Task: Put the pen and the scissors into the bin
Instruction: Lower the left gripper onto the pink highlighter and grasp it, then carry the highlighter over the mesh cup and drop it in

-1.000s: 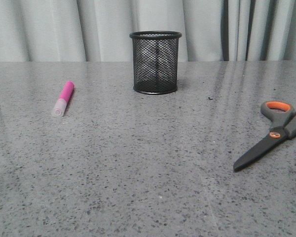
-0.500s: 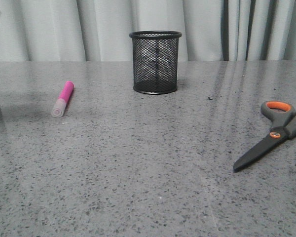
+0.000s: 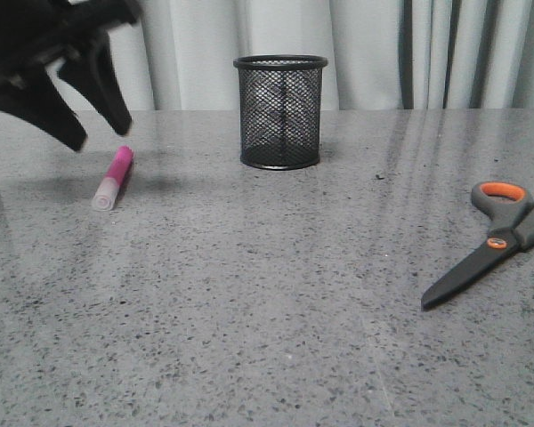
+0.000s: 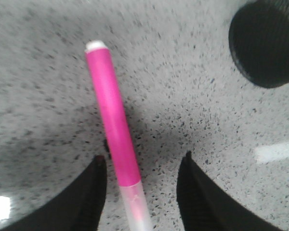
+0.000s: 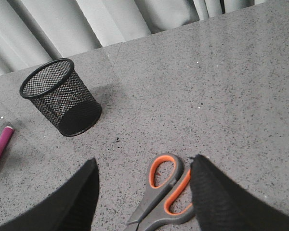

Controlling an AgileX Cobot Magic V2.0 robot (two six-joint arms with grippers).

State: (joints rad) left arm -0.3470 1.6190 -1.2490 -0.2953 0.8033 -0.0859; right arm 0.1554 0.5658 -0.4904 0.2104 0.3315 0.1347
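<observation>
Left gripper spread above pen, bin beyond.

pen left, bin behind centre, scissors right

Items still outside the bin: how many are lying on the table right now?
2. The pen lies on the table's left side, under the open left tool. The scissors lie at the right edge, partly cut off. The bin looks empty.
</observation>
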